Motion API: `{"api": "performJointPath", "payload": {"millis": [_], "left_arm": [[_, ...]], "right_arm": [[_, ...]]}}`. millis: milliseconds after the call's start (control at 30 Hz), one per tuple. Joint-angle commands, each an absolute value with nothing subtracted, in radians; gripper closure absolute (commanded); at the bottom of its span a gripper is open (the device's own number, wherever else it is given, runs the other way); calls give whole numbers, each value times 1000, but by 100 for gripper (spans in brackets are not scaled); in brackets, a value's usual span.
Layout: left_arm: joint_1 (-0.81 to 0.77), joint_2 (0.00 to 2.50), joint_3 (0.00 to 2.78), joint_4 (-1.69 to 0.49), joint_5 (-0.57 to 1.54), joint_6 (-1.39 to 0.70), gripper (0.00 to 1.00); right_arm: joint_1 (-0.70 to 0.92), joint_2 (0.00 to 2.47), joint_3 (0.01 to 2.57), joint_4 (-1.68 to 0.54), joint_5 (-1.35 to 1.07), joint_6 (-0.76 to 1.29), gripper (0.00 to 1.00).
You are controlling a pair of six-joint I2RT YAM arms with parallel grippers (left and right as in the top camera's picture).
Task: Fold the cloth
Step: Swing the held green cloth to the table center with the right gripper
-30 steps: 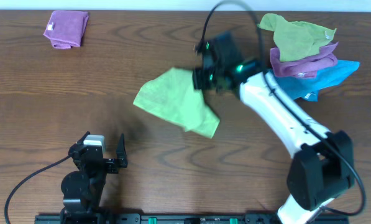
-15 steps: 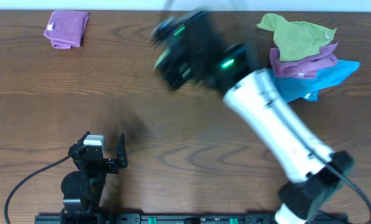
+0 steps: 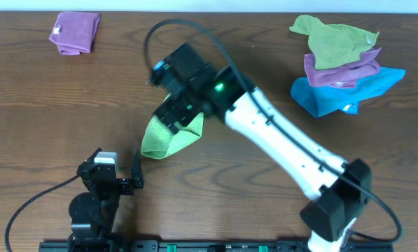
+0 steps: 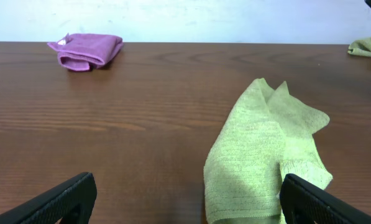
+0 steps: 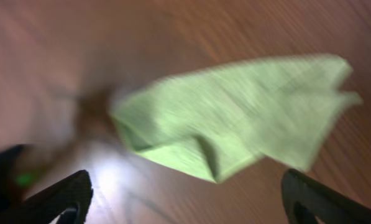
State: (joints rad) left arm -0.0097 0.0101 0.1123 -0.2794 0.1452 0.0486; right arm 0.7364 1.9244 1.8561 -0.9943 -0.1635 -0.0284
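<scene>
The lime-green cloth (image 3: 165, 138) lies on the table left of centre, doubled over into a rough wedge with a rounded fold at its near end. My right gripper (image 3: 175, 115) hovers over its far edge, open, nothing between the fingers; in the right wrist view the cloth (image 5: 235, 118) is blurred and lies clear ahead of the gripper (image 5: 185, 199). My left gripper (image 3: 117, 175) rests open near the front edge, just short of the cloth. In the left wrist view the cloth (image 4: 266, 155) lies ahead, close to the right finger (image 4: 328, 202), with the gripper (image 4: 194, 208) empty.
A folded purple cloth (image 3: 75, 31) sits at the far left corner, also visible as the purple cloth (image 4: 86, 50). At the far right is a pile: an olive-green cloth (image 3: 335, 38), a purple cloth (image 3: 342, 70) and a blue cloth (image 3: 349, 91). The right arm (image 3: 286, 150) crosses the table diagonally.
The right arm swung left and toward the front with the cloth, then its gripper opened and let go. The cloth now lies doubled over further left. The left arm has not moved.
</scene>
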Motion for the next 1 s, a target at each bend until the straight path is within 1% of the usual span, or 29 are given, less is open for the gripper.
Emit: {"api": "performJointPath", "payload": {"millis": [0,33,67,100,133,167,200,267,533,667,967], "left_arm": [[-14,4,88,-286,130,38,5],[-14,4,88,-286,130,38,5],[-14,4,88,-286,130,38,5],[-14,4,88,-286,130,38,5],[-14,4,88,-286,130,38,5],[-14,4,88,-286,130,38,5],[-14,4,88,-286,130,38,5],[-14,4,88,-286,130,38,5],[-14,4,88,-286,130,38,5],[-14,4,88,-286,130,38,5],[-14,4,88,-286,130,38,5]], "right_arm": [[669,1986,1806,-1015,-211,-1,15],[661,1998,1800,-1023,-236,-1,20],[653,2017,1789,-1031,-263,-1,24],[651,2029,1781,-1031,-262,-1,30],[651,2040,1775,-1026,-247,-1,47],[651,2053,1773,-1016,-228,-1,55],[652,2066,1772,-1005,-221,-1,58],[654,2102,1772,-974,-224,-1,41],[653,2212,1772,-870,-373,7,43],[655,2228,1772,-811,-374,7,39],[648,2280,1772,-780,-370,57,41]]}}
